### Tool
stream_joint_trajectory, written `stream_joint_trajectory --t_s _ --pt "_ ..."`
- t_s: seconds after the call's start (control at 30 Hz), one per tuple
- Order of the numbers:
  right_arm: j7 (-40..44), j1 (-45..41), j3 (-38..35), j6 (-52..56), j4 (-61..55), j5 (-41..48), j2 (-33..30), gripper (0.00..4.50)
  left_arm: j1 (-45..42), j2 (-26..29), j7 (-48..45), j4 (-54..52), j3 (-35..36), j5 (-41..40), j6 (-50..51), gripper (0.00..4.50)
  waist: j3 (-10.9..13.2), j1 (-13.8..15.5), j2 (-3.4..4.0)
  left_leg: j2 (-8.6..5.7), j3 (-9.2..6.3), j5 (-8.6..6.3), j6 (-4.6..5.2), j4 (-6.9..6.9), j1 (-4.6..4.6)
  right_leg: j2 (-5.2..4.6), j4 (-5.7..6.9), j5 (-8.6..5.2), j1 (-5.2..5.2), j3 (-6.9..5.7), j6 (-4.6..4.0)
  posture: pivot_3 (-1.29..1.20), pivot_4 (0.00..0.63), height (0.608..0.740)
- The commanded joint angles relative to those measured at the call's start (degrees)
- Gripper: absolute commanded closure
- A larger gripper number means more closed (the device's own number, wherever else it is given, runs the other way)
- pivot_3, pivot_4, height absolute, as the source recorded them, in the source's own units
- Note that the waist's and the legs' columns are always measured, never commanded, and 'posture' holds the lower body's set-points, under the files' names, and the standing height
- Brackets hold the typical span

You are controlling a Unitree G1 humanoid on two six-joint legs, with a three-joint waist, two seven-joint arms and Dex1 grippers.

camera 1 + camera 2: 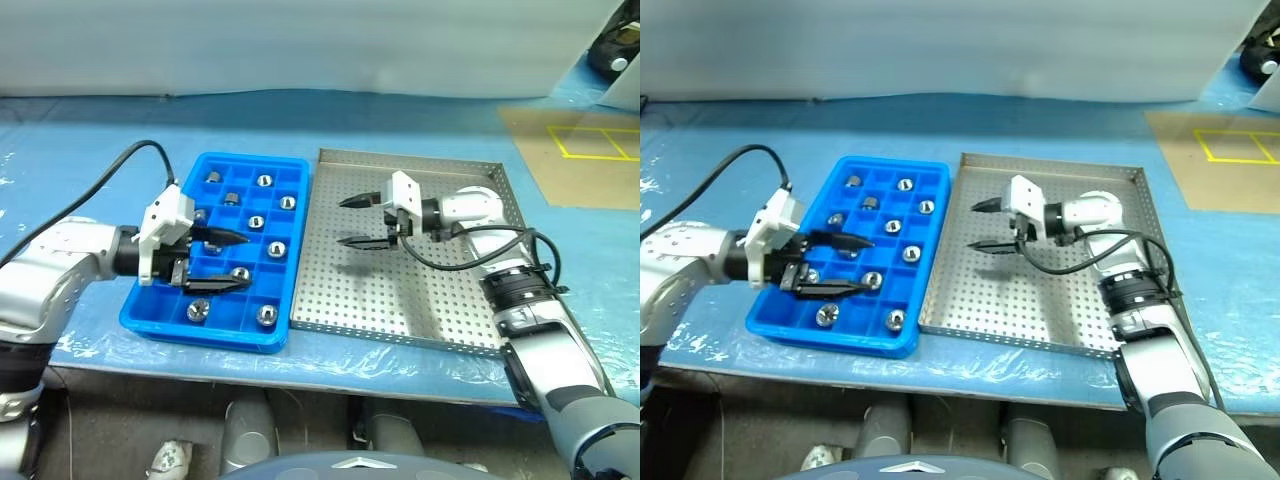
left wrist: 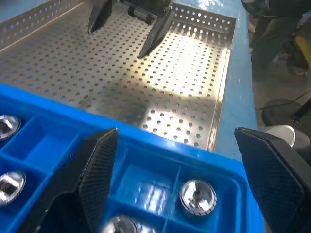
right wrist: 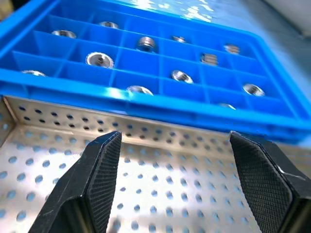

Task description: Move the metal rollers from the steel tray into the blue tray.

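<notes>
Twelve or so rollers [image 1: 240, 273] sit in blue tray [image 1: 299, 240] cells under my left gripper [image 1: 226, 263], jaws wide and empty. Beyond, my right gripper [image 1: 352, 221] hangs parted over the bare steel tray [image 1: 450, 310]. Hard, slick, dense: I'd pinch across the barrel.

Head cameras look down at both trays (nearly identical views); wrist cameras skim them closely.

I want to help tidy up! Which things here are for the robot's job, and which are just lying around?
For the job:
- rollers
- blue tray
- steel tray
- left gripper
- right gripper

Just lying about:
- blue table cover
- cardboard with yellow tape
</notes>
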Motion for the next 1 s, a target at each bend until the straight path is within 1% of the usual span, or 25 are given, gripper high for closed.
stream_joint_trajectory --t_s 0.03,0.1,0.17,0.27,0.37,0.57,0.73,1.0 --pt "-3.06 5.09 -4.52 4.97 -9.77 3.12 -3.44 0.86 -5.11 -3.85 -2.7 5.8 -4.57 3.48 -4.03 0.42 0.0 -0.44 0.01 -0.03 0.01 -0.01 0.01 0.02 0.0 0.0 -0.02 0.01 0.0 0.03 0.01 -0.05 0.15 0.74" --pt "-4.41 9.47 -6.55 8.08 -15.42 4.9 -5.35 0.86 -7.72 -7.06 -3.82 9.7 -7.04 5.41 -6.15 0.42 0.0 -1.28 0.01 -0.07 0.05 -0.02 0.04 0.06 0.01 0.0 -0.01 0.02 0.0 0.12 0.03 -0.08 0.15 0.74" --pt "-5.5 12.95 -7.81 10.75 -20.43 6.27 -6.89 0.86 -9.45 -9.04 -5.22 12.88 -8.58 7.14 -8.25 0.42 0.0 -2.05 0.01 -0.08 0.05 -0.02 0.04 0.04 0.02 0.0 -0.01 0.03 0.01 0.14 0.04 -0.11 0.15 0.74" --pt "-6.83 16.44 -9.16 14.15 -26.2 8.04 -8.55 0.86 -11.08 -10.6 -6.94 15.64 -9.36 8.36 -10.02 0.42 0.0 -3.45 0.01 -0.07 0.09 -0.02 0.05 0.02 0.07 0.06 0.0 0.05 0.04 0.32 0.08 -0.14 0.15 0.74" --pt "-7.88 18.53 -10.04 16.18 -29.31 8.94 -9.86 0.86 -11.91 -11.03 -8.32 17.67 -9.34 9.08 -10.89 0.42 0.0 -4.16 0.01 -0.08 0.12 -0.02 0.05 0.01 0.12 0.1 0.02 0.06 0.07 0.45 0.11 -0.16 0.15 0.74" --pt "-10.04 18.86 -9.84 15.56 -27.73 8.17 -10.18 0.86 -11.4 -11.32 -7.69 18.78 -7.99 9.56 -11.33 0.42 0.0 -4.8 0.01 -0.19 0.2 -0.05 0.1 0.07 0.39 0.06 0.0 0.11 0.16 0.65 0.18 -0.15 0.15 0.74" --pt "-10.46 17.59 -8.52 13.33 -24.58 7.17 -9.62 0.86 -8.78 -10.44 -6.29 15.79 -6.56 8.79 -9.8 0.42 0.0 -4.81 0.01 -0.19 0.21 -0.07 0.12 0.05 0.4 0.07 -0.03 0.11 0.15 0.66 0.18 -0.12 0.15 0.74" --pt "-10.37 14.15 -6.41 10.43 -19.82 6.44 -6.88 0.86 -6.96 -8.49 -3.89 13.38 -4.25 8.79 -7.9 0.42 0.0 -4.74 0.01 -0.19 0.21 -0.07 0.14 0.04 0.39 0.06 -0.03 0.11 0.14 0.65 0.18 -0.05 0.15 0.74"
